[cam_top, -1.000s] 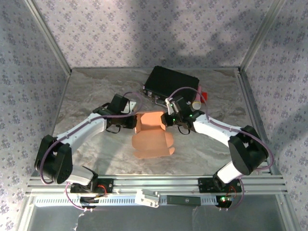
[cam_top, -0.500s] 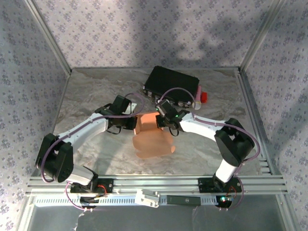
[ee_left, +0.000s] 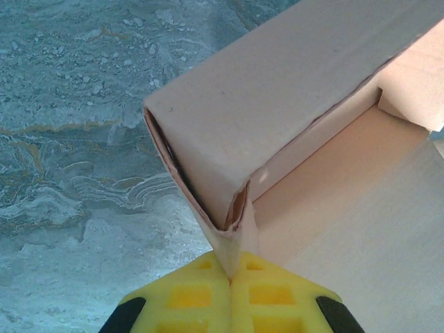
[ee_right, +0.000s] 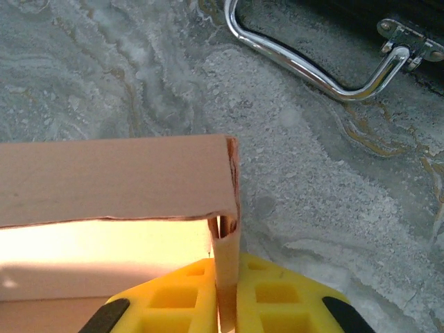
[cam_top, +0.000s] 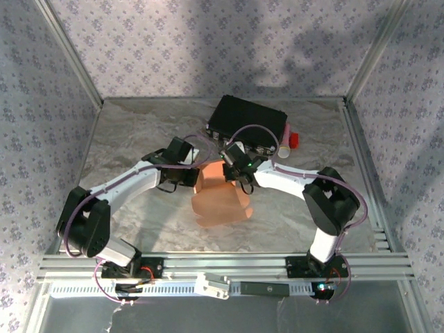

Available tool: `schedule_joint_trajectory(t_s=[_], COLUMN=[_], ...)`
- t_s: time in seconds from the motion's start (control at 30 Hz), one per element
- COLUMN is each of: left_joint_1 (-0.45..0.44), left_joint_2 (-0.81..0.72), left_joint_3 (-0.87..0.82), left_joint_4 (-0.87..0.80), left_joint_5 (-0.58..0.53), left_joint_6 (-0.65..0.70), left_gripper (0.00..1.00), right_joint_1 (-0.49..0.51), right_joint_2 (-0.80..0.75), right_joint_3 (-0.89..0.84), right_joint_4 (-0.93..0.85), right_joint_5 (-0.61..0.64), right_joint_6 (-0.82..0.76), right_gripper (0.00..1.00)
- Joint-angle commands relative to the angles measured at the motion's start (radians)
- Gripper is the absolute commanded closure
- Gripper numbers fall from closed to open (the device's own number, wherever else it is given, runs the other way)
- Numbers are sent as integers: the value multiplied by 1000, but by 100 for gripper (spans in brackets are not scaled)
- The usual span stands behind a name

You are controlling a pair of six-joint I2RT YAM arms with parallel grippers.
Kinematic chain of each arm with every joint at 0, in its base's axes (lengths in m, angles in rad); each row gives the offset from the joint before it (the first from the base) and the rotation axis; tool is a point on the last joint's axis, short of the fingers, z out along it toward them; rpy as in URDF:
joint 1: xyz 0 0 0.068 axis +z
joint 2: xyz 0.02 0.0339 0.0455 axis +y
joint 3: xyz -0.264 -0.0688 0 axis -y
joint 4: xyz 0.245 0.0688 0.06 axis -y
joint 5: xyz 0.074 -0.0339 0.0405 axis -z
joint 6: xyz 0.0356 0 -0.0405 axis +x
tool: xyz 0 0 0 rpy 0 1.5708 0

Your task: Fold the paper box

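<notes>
Two robot arms meet over the middle of a marbled table (cam_top: 132,139), both pinching the same salmon-pink paper box (cam_top: 218,201). The box lies on the table between the arms, just in front of a black case (cam_top: 248,123) that sits toward the far edge.

From above, the far part of the box stands up as a low wall, while the near part seems to lie as a flat sheet toward the arm bases. The left gripper (ee_left: 230,276) is closed tight on a corner seam at the box's left end, with thin card squeezed between its yellow pads (ee_left: 187,298). A side wall rises from that corner, and the inner floor of the box shows beyond it. The right gripper (ee_right: 225,281) is likewise clamped on a thin upright flap at the right end of the far wall. The case's metal handle (ee_right: 312,69) rests on the table past it.

By the look of it, the fold is partly done: the far wall and its two corners are raised and held. The near panel and its tabs appear unfolded, so a good share of the work seems left.
</notes>
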Motion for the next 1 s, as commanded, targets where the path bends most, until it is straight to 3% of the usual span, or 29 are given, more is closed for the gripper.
schedule_joint_trajectory(t_s=[0.0, 0.8, 0.97], left_joint_1=[-15, -17, -17], left_joint_2=[12, 16, 17], left_joint_3=[37, 43, 45], left_joint_4=[-5, -14, -15], left_joint_5=[33, 32, 30], left_joint_6=[19, 24, 24], left_gripper=[100, 100, 100], right_joint_1=[-14, -27, -27], right_joint_2=[29, 61, 62], right_joint_3=[27, 83, 84], right_joint_4=[6, 11, 5], right_joint_5=[6, 34, 49], right_joint_6=[-15, -22, -22], right_gripper=[86, 80, 92])
